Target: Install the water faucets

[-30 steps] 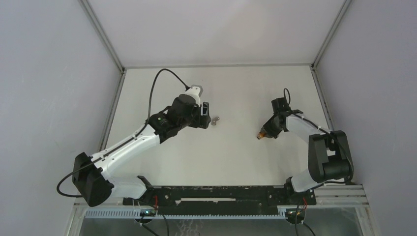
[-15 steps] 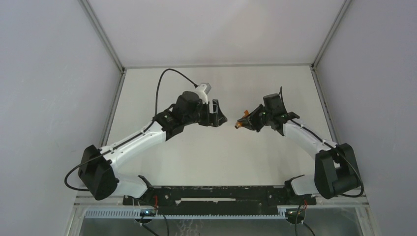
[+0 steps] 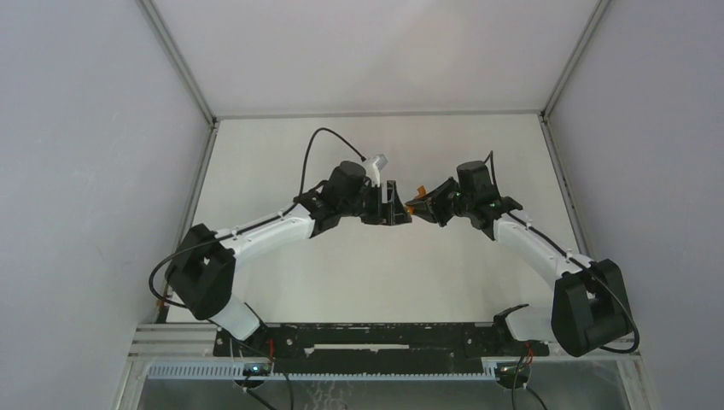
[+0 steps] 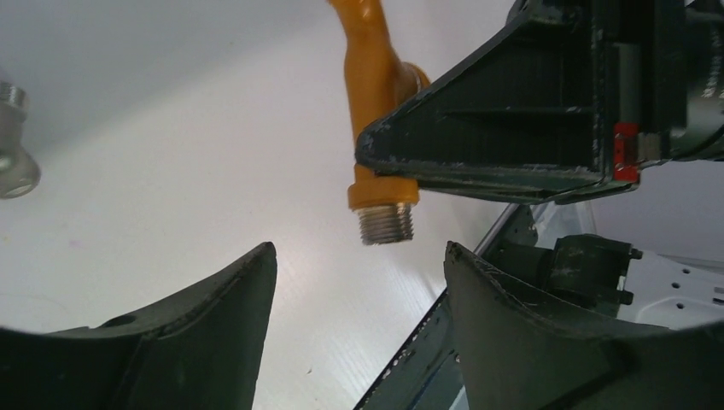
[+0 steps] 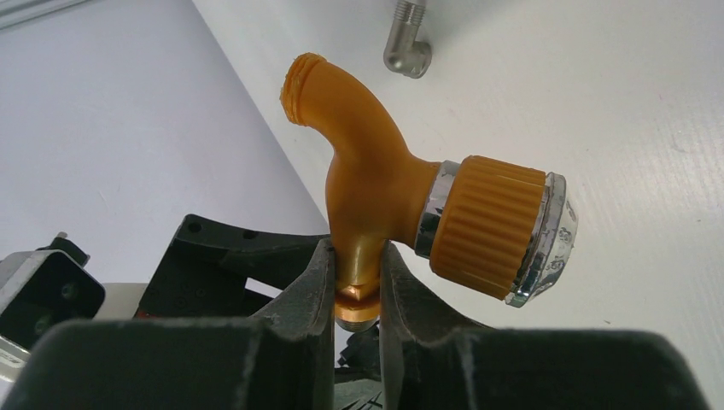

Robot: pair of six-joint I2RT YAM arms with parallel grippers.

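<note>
My right gripper (image 5: 357, 273) is shut on the stem of the orange tap body (image 5: 376, 188), which has a ribbed orange knob with a silvery round end (image 5: 491, 226). It holds the tap above the table. In the left wrist view the tap (image 4: 376, 102) hangs with its grey threaded end (image 4: 386, 224) pointing between the open, empty jaws of my left gripper (image 4: 359, 256). In the top view both grippers meet at mid-table, left (image 3: 394, 209) facing right (image 3: 420, 207). The tiny grey metal fitting (image 5: 405, 38) lies on the table; it also shows in the left wrist view (image 4: 13, 145).
The white table (image 3: 359, 273) is walled by grey panels on the left, right and back. A black rail (image 3: 376, 337) runs along the near edge between the arm bases. The left arm's cable (image 3: 320, 141) loops above its wrist.
Both arms swung toward mid-table. My right gripper lifted the orange tap and carried it left. My left gripper moved right, past the grey fitting, until it faced the tap.
</note>
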